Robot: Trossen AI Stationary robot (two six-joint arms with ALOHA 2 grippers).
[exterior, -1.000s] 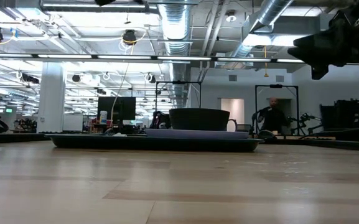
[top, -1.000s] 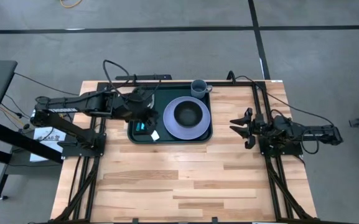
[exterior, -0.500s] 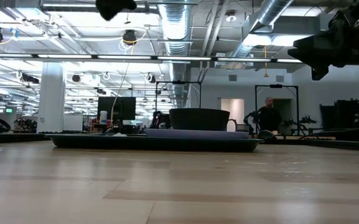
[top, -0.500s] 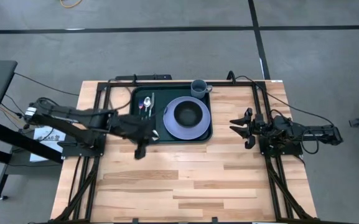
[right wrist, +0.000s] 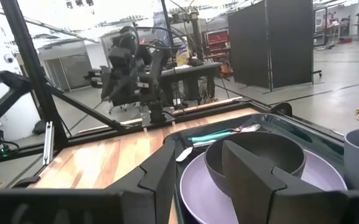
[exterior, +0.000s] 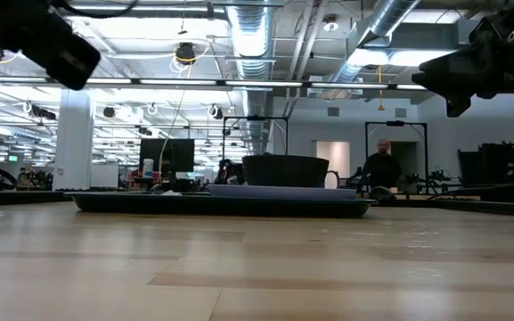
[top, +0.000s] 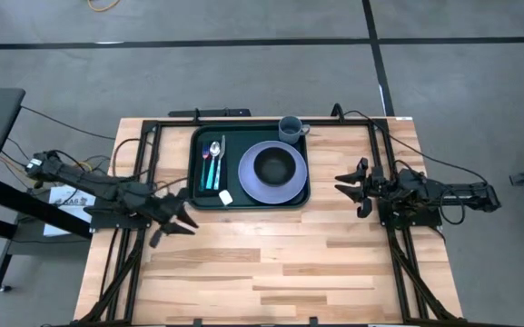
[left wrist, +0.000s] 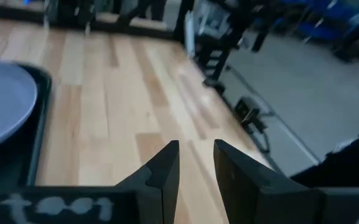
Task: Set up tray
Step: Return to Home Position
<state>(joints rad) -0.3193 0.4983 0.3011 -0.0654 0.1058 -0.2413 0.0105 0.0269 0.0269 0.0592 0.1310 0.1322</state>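
Note:
The dark green tray (top: 200, 186) lies flat at the table's far middle. On it sits a lavender plate (top: 254, 185) with a dark bowl (top: 277, 165) on top, and a grey cup (top: 291, 128) stands in the far right corner. A spoon and a teal-handled fork (top: 213, 159) lie in its left part, with a small white piece (top: 226, 196) by the near rim. My left gripper (top: 173, 225) is open, off the tray's near left corner, above the table (left wrist: 196, 162). My right gripper (top: 348, 189) waits open to the right of the tray (right wrist: 199, 163).
Black frame rails (top: 149, 163) run along the table's left, right and far sides. Bare wood (top: 271, 263) fills the table's near half. In the low view the tray (exterior: 221, 203) shows edge-on, and a person (exterior: 383, 167) stands far back in the room.
My left gripper has drawn back from over the tray's left part, toward the table's left and near edges. It now hangs off the tray's near left corner. The spoon and fork, earlier covered by the gripper, now show lying in the tray.

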